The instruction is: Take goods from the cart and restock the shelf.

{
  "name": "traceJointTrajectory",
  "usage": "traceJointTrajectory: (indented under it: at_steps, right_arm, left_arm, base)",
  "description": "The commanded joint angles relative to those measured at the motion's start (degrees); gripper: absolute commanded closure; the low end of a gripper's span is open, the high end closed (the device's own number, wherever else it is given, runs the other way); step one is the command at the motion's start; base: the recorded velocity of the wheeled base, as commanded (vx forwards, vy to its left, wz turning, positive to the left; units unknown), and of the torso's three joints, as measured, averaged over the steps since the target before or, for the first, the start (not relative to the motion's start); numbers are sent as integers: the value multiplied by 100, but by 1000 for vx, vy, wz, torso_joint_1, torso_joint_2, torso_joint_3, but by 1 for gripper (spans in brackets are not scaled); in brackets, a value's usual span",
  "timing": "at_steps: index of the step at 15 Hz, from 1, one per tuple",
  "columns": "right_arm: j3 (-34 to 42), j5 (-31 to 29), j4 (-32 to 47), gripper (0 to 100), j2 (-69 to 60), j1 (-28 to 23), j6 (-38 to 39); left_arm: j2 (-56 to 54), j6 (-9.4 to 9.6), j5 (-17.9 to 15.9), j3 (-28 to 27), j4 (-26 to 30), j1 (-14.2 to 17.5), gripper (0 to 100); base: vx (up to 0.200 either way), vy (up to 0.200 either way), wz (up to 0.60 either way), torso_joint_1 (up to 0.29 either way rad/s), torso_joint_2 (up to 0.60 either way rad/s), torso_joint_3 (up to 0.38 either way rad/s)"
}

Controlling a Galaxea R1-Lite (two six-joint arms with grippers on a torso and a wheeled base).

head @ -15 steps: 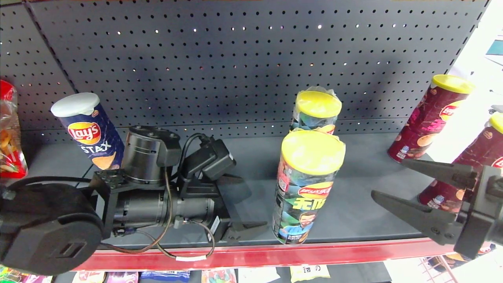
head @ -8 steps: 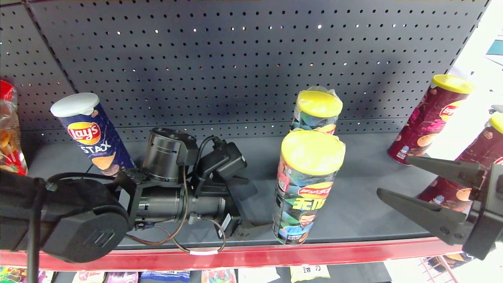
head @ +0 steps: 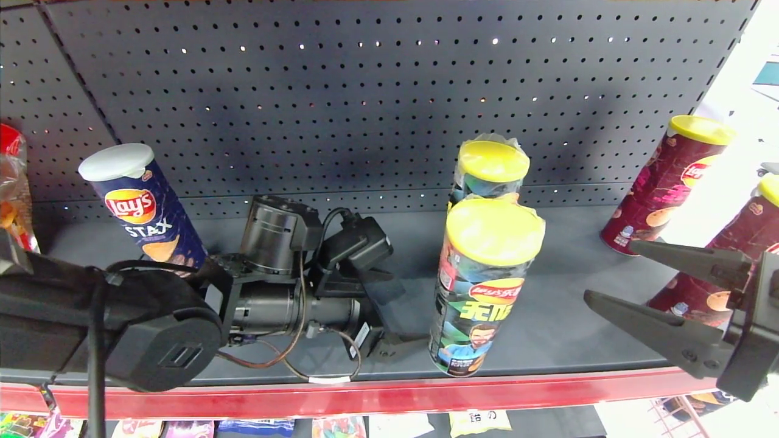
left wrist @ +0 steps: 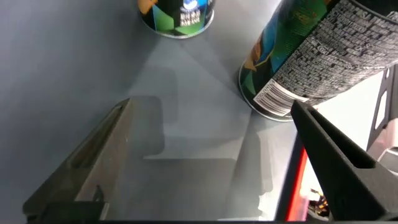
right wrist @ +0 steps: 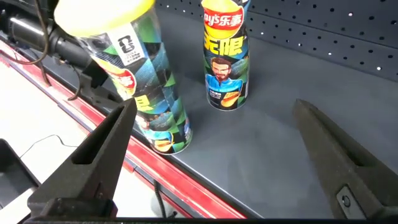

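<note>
A yellow-lidded green chip can (head: 481,286) stands near the front of the grey shelf (head: 548,328). A second can of the same kind (head: 490,170) stands behind it by the pegboard. My left gripper (head: 408,313) lies low on the shelf just left of the front can, open, with one fingertip (left wrist: 301,115) at the can's base (left wrist: 273,93). The rear can (left wrist: 177,15) is farther off. My right gripper (head: 611,271) hangs open and empty off the shelf's front right, and from it the front can (right wrist: 134,81) and the rear can (right wrist: 225,56) are in sight.
A blue white-lidded can (head: 143,204) stands at the back left, close behind the left arm. Two maroon cans (head: 669,182) (head: 730,255) stand on the right. A red lip (head: 426,395) runs along the shelf front. Snack bags (head: 12,201) sit at the far left.
My left arm slid right along the shelf up to the front can. The can shifted slightly right and still stands upright. The right gripper barely moved.
</note>
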Motion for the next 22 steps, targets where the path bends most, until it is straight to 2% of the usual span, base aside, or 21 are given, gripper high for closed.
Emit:
traceJointTrajectory:
  at_steps: [1, 6, 18, 22]
  right_arm:
    - [16, 1, -2, 0, 23, 2, -1]
    - [25, 1, -2, 0, 23, 2, 7]
    - [25, -43, -2, 0, 14, 2, -1]
    - [87, -61, 7, 0, -144, 2, -10]
  left_arm:
    - [85, -5, 3, -81, -4, 7, 0]
    - [208, -5, 20, -292, -4, 7, 0]
    - [296, -14, 29, -379, -4, 16, 0]
    - [-345, -14, 108, 183, -4, 218, 0]
  base:
    - [0, 0, 0, 0, 0, 0]
    - [0, 0, 0, 0, 0, 0]
    - [0, 0, 0, 0, 0, 0]
    - [0, 0, 0, 0, 0, 0]
